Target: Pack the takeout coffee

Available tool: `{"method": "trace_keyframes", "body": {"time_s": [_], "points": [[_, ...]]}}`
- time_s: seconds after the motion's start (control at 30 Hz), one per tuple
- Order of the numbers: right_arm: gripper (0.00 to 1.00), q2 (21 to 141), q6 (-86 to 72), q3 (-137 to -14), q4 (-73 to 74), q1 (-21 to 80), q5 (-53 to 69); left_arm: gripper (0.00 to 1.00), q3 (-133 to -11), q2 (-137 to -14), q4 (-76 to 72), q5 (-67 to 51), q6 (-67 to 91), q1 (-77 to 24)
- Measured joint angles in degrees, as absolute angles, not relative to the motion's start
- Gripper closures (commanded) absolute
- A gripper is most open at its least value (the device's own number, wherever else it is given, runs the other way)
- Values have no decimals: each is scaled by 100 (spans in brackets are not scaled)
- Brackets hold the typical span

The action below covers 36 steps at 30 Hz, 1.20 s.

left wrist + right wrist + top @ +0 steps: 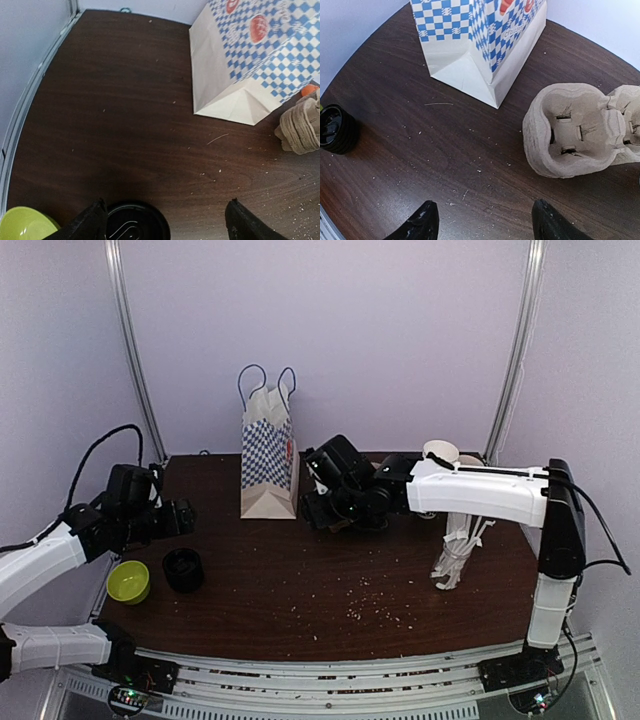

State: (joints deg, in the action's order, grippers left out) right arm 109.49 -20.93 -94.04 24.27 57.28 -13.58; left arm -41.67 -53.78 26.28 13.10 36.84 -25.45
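Stack of black lids stands on worktop (300, 580) beside green bowl (129, 581), apart from carrier tray (572, 130). Your left tool (165, 215) over lids, right tool (482, 220) near tray: left wide open, right partly open, both empty. Nothing packed yet.

The checked paper bag (268, 455) stands upright at the back of the tabletop (300, 590) — the right arm (480, 492) reaches in just beside it. Far left, a stack of black lids sits just beside a lime-green bowl (129, 582); a glass of straws (452, 558) stands at the right.
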Motion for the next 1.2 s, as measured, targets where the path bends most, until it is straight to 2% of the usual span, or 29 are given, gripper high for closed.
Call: {"method": "trace_keyframes", "body": {"time_s": [0.3, 0.6, 0.8, 1.2], "points": [[31, 10787, -1938, -9312, 2517, 5592, -1487, 18, -3697, -5155, 2936, 923, 4108, -2023], [37, 10073, -1603, -10123, 3216, 3756, -1931, 17, -3730, -5266, 2252, 556, 4001, -2023], [37, 10121, -1411, -10405, 3586, 2908, -2027, 17, -3846, -5743, 1863, 307, 3844, -2023], [50, 10613, -1175, -10667, 4121, 2718, -1861, 18, -3933, -6178, 1500, 8, 3671, -2023]]}}
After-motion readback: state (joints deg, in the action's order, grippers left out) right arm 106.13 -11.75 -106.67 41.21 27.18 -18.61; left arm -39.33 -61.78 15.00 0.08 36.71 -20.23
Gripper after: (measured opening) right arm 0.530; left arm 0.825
